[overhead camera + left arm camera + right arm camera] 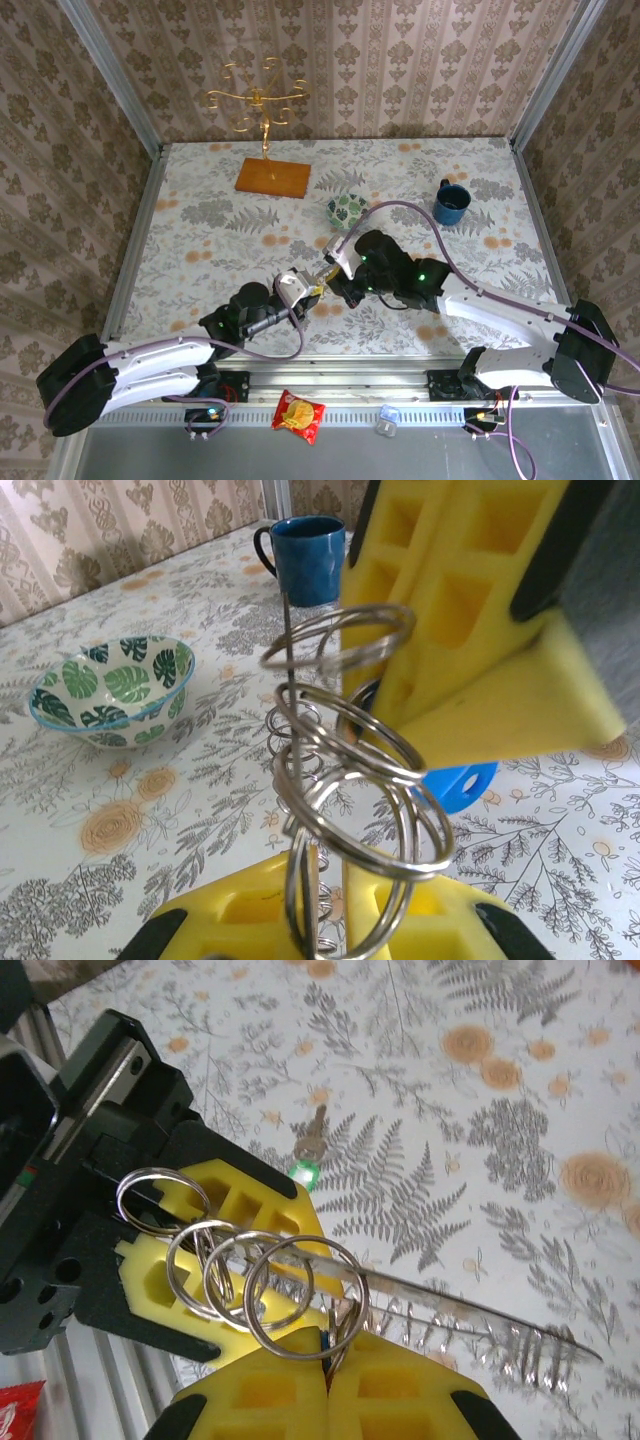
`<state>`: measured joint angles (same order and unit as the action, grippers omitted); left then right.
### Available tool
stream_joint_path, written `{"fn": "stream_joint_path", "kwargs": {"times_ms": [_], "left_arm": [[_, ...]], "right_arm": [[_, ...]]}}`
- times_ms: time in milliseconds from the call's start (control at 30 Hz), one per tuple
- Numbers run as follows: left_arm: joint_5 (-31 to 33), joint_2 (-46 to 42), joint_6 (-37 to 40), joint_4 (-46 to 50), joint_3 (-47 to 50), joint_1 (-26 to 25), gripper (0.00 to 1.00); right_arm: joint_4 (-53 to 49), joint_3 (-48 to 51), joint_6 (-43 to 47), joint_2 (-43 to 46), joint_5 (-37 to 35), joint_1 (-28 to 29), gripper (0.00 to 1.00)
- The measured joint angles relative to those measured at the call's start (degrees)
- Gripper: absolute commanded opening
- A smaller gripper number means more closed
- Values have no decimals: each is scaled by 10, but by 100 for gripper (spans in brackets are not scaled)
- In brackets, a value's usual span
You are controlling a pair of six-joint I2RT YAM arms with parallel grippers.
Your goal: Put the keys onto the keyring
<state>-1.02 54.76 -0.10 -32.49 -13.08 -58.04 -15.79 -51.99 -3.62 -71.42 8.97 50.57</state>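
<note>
Both grippers meet at mid-table. My left gripper (313,291) (330,885) is shut on the keyring (345,770), a thin metal loop seen edge-on that carries several silver split rings (250,1280). My right gripper (332,273) (328,1355) is shut on the blue key, pressed against the nearest ring. The key's blue head (455,785) pokes out below the right gripper's yellow fingers (480,690). A sliver of blue (325,1341) shows between the pads. The green key (308,1155) lies flat on the table beyond the left gripper's fingers (240,1210).
A leaf-patterned bowl (347,210) (110,690) and a blue mug (451,203) (305,560) stand behind the grippers. At the back left a gold stand rises from a wooden board (273,177). A red-and-yellow snack packet (299,415) lies below the table's near rail.
</note>
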Motion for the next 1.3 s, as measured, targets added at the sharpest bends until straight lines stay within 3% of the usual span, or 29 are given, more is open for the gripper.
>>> {"fn": "stream_joint_path", "kwargs": {"times_ms": [133, 433, 567, 867, 1100, 1300], "left_arm": [[0, 0, -16, 9, 0, 14, 1], [-25, 0, -35, 27, 0, 45, 17], [-29, 0, -44, 34, 0, 53, 37], [-36, -46, -43, 71, 0, 56, 59], [-65, -132, 8, 168, -6, 57, 63], [-113, -133, 89, 224, -59, 97, 55]], "right_arm": [[-53, -41, -16, -16, -6, -7, 0], [-172, -158, -15, -92, -4, -19, 0], [-224, -191, 1, -114, 2, -22, 0], [-300, -252, 42, -137, 26, -37, 0], [-347, -261, 108, -138, 54, -60, 0], [-369, -259, 179, -136, 87, -79, 0]]}}
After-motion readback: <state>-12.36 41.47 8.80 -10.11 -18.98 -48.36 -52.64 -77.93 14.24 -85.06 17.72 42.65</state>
